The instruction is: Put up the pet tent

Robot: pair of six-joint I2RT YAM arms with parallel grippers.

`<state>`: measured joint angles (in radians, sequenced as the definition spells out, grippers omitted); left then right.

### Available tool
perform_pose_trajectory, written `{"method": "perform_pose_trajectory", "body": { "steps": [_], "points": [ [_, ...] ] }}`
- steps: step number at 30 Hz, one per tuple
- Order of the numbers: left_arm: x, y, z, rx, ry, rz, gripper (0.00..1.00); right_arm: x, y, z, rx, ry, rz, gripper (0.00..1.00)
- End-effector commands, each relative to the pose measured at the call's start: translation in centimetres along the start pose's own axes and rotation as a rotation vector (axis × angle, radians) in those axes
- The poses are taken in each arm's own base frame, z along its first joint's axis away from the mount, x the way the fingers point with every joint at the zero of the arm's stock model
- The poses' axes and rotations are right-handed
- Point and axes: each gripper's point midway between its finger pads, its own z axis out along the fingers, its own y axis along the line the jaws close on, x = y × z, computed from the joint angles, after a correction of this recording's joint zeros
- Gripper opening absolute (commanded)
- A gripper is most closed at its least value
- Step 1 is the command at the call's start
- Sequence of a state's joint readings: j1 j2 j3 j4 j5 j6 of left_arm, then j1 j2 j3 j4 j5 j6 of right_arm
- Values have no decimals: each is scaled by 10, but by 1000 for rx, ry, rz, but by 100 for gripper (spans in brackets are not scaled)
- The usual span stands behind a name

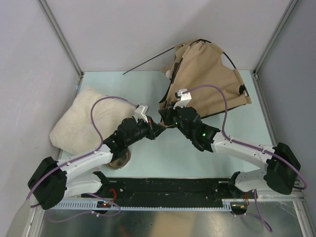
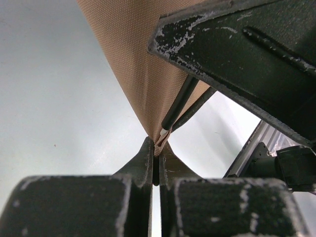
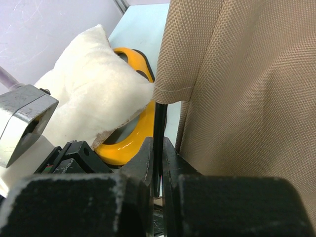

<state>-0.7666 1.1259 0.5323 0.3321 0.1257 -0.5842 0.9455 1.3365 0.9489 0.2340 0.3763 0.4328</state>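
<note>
The pet tent [image 1: 207,79] is tan fabric with thin black poles, lying partly raised at the back right of the table. Its near left corner hangs between my two grippers at mid table. My left gripper [image 1: 159,127] is shut on the corner tab of the tent fabric [image 2: 140,74], right where a black pole [image 2: 178,104] with a white tip meets the fabric. My right gripper [image 1: 169,118] is shut on a black pole [image 3: 159,123] that comes down out of a hem of the tent cloth [image 3: 247,84].
A cream fluffy pillow [image 1: 84,118] lies at the left, seen also in the right wrist view as the pillow [image 3: 94,94]. A yellow bowl holder [image 3: 129,133] sits behind it. A loose black pole [image 1: 148,63] sticks out at the back. Grey walls enclose the table [image 1: 168,153].
</note>
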Motion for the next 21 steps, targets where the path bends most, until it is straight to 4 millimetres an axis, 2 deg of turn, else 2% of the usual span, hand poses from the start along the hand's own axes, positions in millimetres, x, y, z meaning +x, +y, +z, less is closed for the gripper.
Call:
{"method": "perform_pose_trajectory", "body": {
  "steps": [1, 8, 13, 21],
  "points": [
    [137, 48, -53, -157, 514, -59, 0, -174, -31, -29, 157, -528, 185, 0],
    [135, 46, -52, -154, 508, -57, 0, -161, -32, -23, 156, -490, 157, 0],
    [133, 46, -52, -154, 500, -52, 0, -141, -36, -17, 161, -451, 127, 0],
    [131, 49, -50, -171, 493, -43, 0, -120, -40, -20, 164, -403, 99, 0]
  ]
}}
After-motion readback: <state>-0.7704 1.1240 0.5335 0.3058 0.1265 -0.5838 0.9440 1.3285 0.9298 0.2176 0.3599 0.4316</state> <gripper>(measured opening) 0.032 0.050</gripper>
